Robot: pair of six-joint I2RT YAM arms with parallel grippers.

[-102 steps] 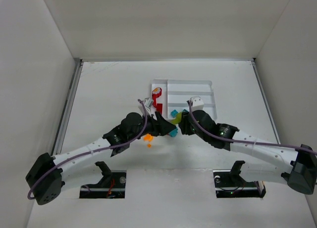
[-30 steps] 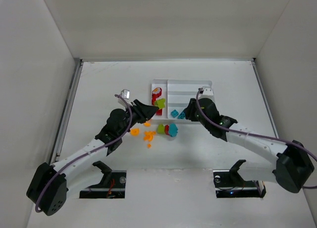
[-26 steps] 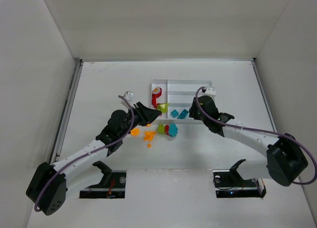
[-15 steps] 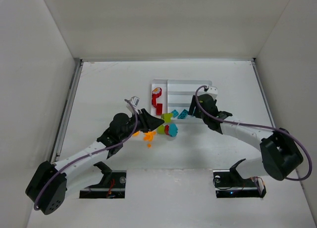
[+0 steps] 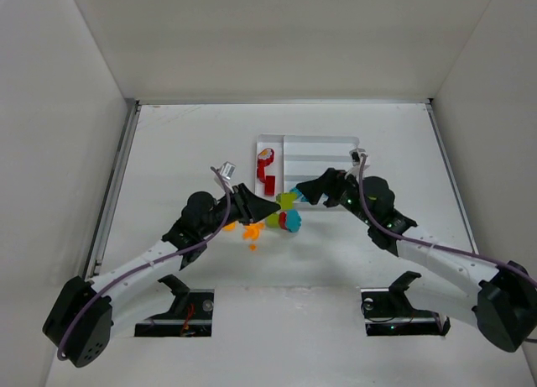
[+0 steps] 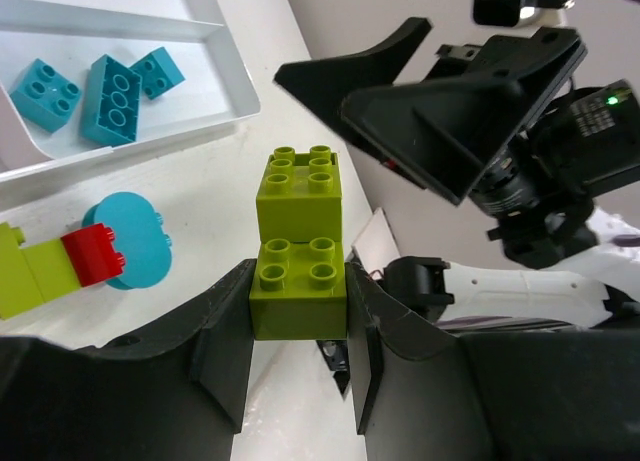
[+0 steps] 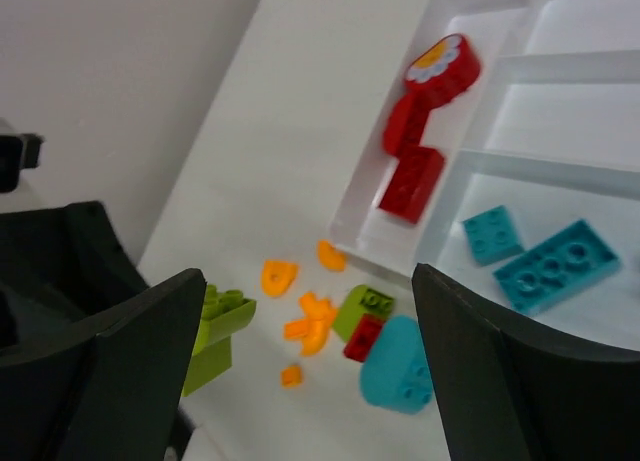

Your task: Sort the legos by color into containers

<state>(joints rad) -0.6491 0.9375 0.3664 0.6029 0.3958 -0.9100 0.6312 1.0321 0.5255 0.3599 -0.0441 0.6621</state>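
My left gripper (image 6: 298, 311) is shut on a stack of two lime green legos (image 6: 300, 206), held above the table (image 5: 287, 200) just in front of the white tray (image 5: 319, 140). My right gripper (image 7: 308, 281) is open and empty, facing it from the right (image 5: 302, 194). Red legos (image 7: 420, 131) lie in the tray's tall narrow section. Three teal legos (image 6: 110, 96) lie in a long section (image 7: 550, 266). Loose on the table are orange pieces (image 7: 312, 318) and a joined lime, red and teal cluster (image 7: 400, 361).
The orange pieces (image 5: 252, 230) and the mixed cluster (image 5: 288, 220) lie between the two arms, close to the tray's front left corner. Grey walls enclose the table on three sides. Two black mounts sit at the near edge (image 5: 185, 299).
My right gripper has opened wide and risen a little, turning toward the left gripper. The left gripper has closed on the lime stack.
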